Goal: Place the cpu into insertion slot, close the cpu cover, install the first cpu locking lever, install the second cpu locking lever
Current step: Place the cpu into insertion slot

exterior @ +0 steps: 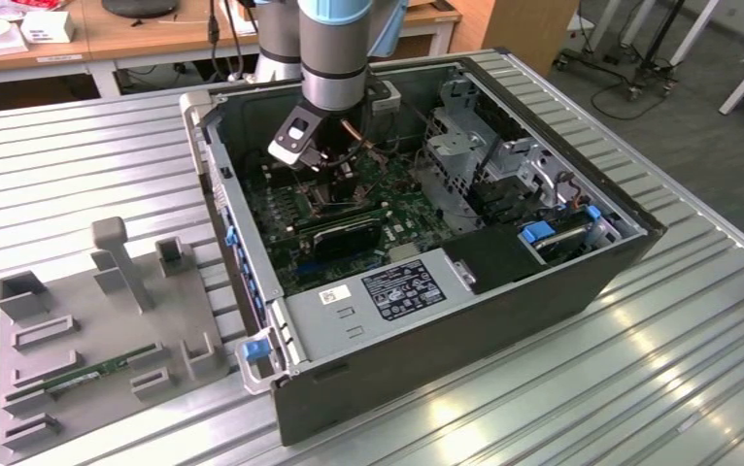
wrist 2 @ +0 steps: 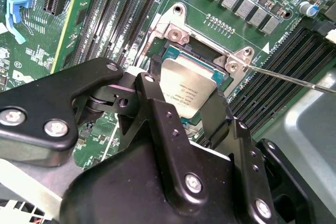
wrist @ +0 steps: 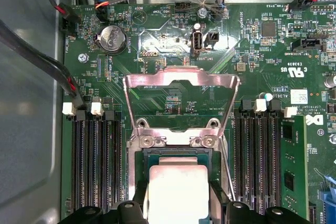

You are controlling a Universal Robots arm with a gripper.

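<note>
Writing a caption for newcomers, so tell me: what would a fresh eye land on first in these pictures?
In the first wrist view, the small square silver-tan cpu sits pinched between the black fingers, right over the dark metal-framed insertion slot. Beyond it, the thin silver cut-out cpu cover stands flipped open above the green circuit board.

Hangs down from above as one thick grey arm (exterior: 334,58) with a light blue band near the top. Points almost straight down. Carries a small black and white box (exterior: 291,136) on the side of the wrist (exterior: 333,97). Ends in a black gripper (exterior: 329,163) with two fingers (wrist 2: 153,94). Pinches the cpu (wrist 2: 189,85) between them, one finger on each side. Shows round silver screws on the black finger links in the second wrist view.
</note>
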